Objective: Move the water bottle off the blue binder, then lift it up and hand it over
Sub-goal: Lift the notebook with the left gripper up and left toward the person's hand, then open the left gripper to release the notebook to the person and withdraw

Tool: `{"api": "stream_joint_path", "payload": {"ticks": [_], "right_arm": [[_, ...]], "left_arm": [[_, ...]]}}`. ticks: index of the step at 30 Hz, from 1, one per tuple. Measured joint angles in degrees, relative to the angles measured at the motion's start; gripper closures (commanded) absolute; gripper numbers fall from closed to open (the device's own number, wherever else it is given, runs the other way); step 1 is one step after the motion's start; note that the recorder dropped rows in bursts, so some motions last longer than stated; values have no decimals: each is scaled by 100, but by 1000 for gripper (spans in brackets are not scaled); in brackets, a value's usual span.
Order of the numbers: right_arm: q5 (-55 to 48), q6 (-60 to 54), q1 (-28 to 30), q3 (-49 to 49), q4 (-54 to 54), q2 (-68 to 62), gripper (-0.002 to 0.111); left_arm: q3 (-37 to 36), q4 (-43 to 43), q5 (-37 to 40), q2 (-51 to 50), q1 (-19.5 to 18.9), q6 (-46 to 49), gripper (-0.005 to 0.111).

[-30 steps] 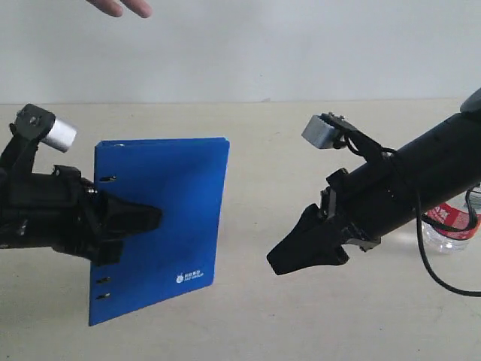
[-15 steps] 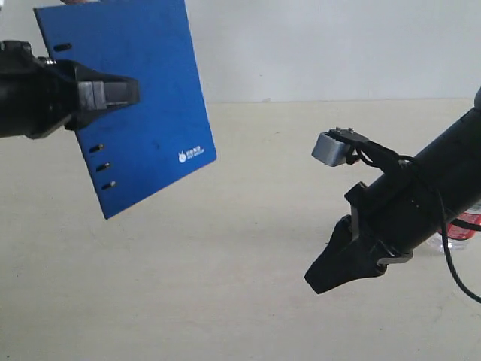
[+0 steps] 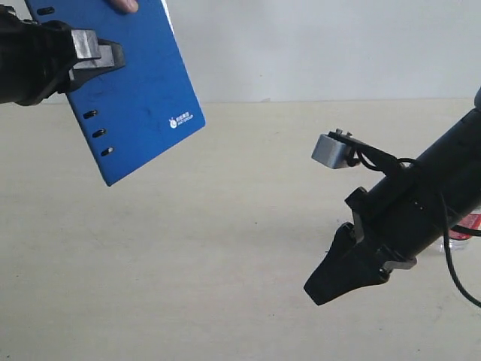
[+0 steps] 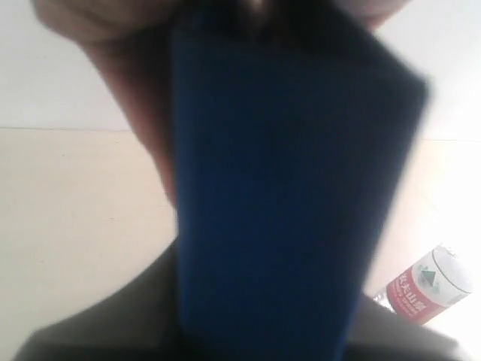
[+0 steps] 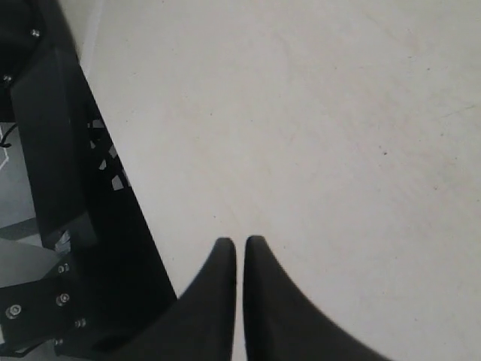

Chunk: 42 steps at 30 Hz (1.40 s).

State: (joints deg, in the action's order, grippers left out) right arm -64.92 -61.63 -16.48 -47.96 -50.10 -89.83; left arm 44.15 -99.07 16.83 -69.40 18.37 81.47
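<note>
- Handover looks to be the step in hand. The left gripper (image 3: 104, 54) is clamped on the spine side of the blue binder (image 3: 143, 98) and holds it high and tilted, well clear of the table (image 3: 210, 248).
- Fingertips of a person's hand (image 3: 122, 5) touch the binder's top edge. The left wrist view also shows skin behind the binder's far end, though blurred.
- The water bottle (image 3: 469, 223) is off the binder, at the far right of the table and mostly hidden behind the right arm. Whether it stands or lies I cannot tell.
- The right gripper (image 3: 319, 289) hangs low over bare table, its jaws pressed together on nothing, well apart from the binder.
- The next move, as I judge it, is for the left jaws to let go only once the person has a firm hold. A light touch at one edge may not carry a tilted binder, so it could swing or drop.
- The binder's lower corner hangs over open table with nothing beneath it, and a wide bare stretch lies between the two arms.
- The binder's top runs out of the exterior view, so the person's grasp is barely seen.
- The bottle sits close behind the right arm, so any sweep of that arm should mind it.
</note>
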Motion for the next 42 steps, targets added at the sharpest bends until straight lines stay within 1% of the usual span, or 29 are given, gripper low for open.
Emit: {"api": "stream_joint_path", "payload": {"ticks": [7,14,16,19,22,24,25,26,29,32,35,36,41,42], "right_arm": [[-113,23,0,0,-10,0,108],[-113,23,0,0,-10,0,108],[-113,23,0,0,-10,0,108],[-113,23,0,0,-10,0,108],[-141,23,0,0,-10,0,108],[-162,23,0,0,-10,0,108],[-162,23,0,0,-10,0,108],[-176,23,0,0,-10,0,108],[-176,23,0,0,-22,0,108],[-244,23,0,0,-22,0,108],[-299,23,0,0,-22,0,108],[-309,23,0,0,-22,0,108],[-323,23,0,0,-22,0,108],[-323,23,0,0,-22,0,108]], "left_arm": [[30,-48,204,0,0,-24,102],[43,-95,224,0,0,-24,102],[43,-107,236,0,0,-24,100],[43,-107,248,0,0,-24,87],[66,-107,331,0,0,-12,64],[66,-107,356,0,0,-12,52],[66,-107,359,0,0,-39,48],[66,-107,369,0,0,-68,47],[66,-107,369,0,0,-203,48],[66,23,382,0,0,-447,55],[-64,253,382,129,0,-646,66],[-134,306,368,230,0,-646,72],[-704,352,-49,1076,0,-382,92],[-788,352,-125,1239,0,-330,97]]}}
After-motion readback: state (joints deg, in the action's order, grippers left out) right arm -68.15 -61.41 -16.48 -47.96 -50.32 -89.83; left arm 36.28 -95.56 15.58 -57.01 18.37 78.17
